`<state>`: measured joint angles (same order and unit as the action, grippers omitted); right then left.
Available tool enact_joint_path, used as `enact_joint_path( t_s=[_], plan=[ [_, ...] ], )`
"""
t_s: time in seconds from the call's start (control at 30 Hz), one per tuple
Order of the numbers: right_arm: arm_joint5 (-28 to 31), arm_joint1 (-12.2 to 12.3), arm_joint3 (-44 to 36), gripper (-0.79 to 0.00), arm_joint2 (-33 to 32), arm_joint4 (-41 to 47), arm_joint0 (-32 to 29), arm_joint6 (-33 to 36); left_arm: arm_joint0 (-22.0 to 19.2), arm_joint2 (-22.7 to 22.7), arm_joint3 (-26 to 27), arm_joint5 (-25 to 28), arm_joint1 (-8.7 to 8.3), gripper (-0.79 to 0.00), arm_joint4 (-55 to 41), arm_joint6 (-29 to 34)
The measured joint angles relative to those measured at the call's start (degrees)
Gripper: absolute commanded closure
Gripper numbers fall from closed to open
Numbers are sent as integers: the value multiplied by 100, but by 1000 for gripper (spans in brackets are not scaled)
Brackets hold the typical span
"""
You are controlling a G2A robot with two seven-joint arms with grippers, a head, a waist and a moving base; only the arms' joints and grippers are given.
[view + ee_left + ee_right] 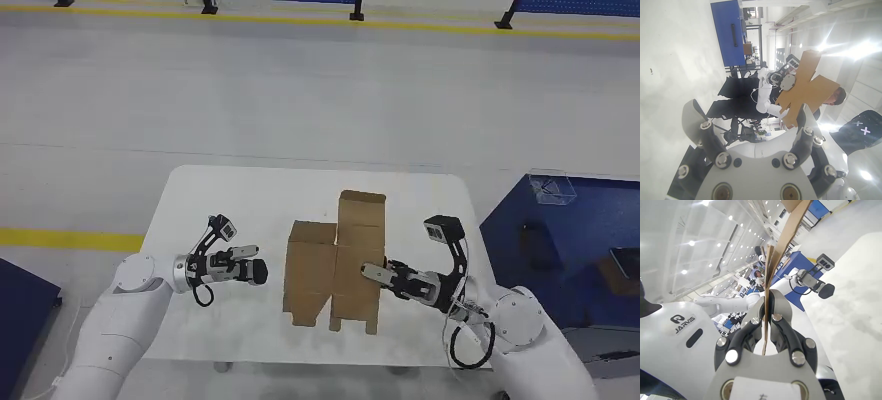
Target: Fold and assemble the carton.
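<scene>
At the white desk (250, 190), the right claw (372, 271) pinches a cardboard carton (335, 262) upright.
Nearby, the left claw (258, 271) gapes wide and empty; a blue cabinet (560, 250) stands beside the desk.

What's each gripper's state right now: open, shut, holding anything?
Left gripper: open, empty, beside the carton without touching it.
Right gripper: shut on the carton's edge.

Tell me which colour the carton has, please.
The carton is plain brown cardboard, without pattern; it shows best in the top view.
</scene>
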<state>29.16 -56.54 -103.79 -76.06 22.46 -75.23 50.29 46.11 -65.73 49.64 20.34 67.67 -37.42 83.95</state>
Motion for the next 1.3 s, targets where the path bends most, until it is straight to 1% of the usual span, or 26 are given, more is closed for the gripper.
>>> enact_joint_path(
  t_s=[0.1, 0.77, 0.87, 0.97, 1.03, 1.17, 1.3],
  plan=[
    [-34, -26, 47, 0, 118, -42, 71, -124, 0, 0, 0, 0, 0, -785, 0, 0],
    [-40, -26, 57, 0, 113, -46, 70, -134, 9, -5, 17, -1, 2, -785, -13, -13],
    [-267, -31, 364, 0, 121, -49, 127, -189, 141, -83, 332, 37, 6, -785, -224, -248],
    [-342, -44, 784, 0, 220, -126, 340, 24, 314, -216, 696, 258, -21, -785, -299, -452],
    [-360, -62, 988, 0, 329, -147, 461, 137, 442, -265, 949, 267, -40, -785, -285, -526],
    [-324, -113, 1312, 0, 584, -114, 694, 306, 737, -201, 1623, 208, -73, -785, 209, -881],
    [-319, -151, 1498, 0, 742, -92, 859, 377, 964, -38, 2115, -5, -64, -785, 489, -1194]
  ],
)
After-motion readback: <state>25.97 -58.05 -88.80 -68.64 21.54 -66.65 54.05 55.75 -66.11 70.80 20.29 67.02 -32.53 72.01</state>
